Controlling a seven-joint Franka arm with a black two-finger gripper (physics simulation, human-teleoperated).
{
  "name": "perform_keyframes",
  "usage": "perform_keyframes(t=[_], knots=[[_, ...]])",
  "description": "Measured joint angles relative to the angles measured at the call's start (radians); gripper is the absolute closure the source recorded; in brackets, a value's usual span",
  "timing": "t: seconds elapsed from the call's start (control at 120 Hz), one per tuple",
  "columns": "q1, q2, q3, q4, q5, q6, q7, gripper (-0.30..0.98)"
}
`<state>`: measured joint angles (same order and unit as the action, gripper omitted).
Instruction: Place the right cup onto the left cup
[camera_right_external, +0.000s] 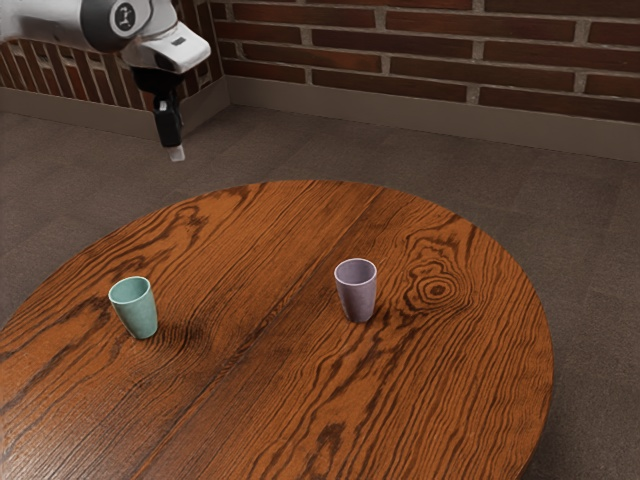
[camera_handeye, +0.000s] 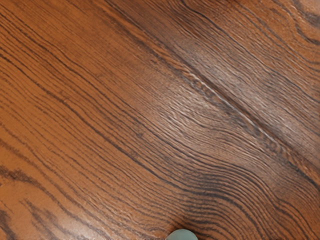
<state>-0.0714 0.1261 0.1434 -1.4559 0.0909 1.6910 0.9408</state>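
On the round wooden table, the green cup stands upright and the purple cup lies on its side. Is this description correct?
Not quite: the purple cup stands upright, not on its side, as the exterior view shows. The green cup does stand upright, and the table is round and wooden.

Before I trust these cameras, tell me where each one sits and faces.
Exterior view: beside the arm, looking down across the table toward the brick wall; the arm and end effector show at upper left.
Wrist view: carried at the arm's end, aimed down at the table.
Shared: the wood grain and, judging by colour, the teal cup.
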Motion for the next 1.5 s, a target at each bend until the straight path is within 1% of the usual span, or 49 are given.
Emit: perform_keyframes(t=[0.083, 0.133, 0.325, 0.433, 0.642, 0.8, 0.992, 1.217, 1.283, 1.425, 1.5], knots=[[-0.017, 0.012, 0.0, 0.0, -0.002, 0.002, -0.001, 0.0], [-0.038, 0.048, -0.002, 0.01, -0.003, 0.013, -0.001, 0.0], [-0.121, 0.317, -0.027, 0.225, -0.007, 0.057, -0.003, 0.0], [-0.138, 0.407, -0.046, 0.268, -0.019, 0.092, -0.003, 0.0], [-0.155, 0.474, -0.086, 0.229, -0.059, 0.166, -0.01, 0.0], [-0.155, 0.522, -0.108, 0.226, -0.069, 0.219, -0.018, 0.0], [-0.139, 0.587, -0.111, 0.257, -0.07, 0.28, -0.024, 0.0], [-0.137, 0.686, -0.115, 0.354, -0.065, 0.336, -0.02, 0.0], [-0.139, 0.7, -0.117, 0.36, -0.067, 0.349, -0.019, 0.08], [-0.14, 0.721, -0.119, 0.361, -0.072, 0.37, -0.019, 0.41], [-0.141, 0.725, -0.124, 0.361, -0.076, 0.376, -0.021, 0.54]])
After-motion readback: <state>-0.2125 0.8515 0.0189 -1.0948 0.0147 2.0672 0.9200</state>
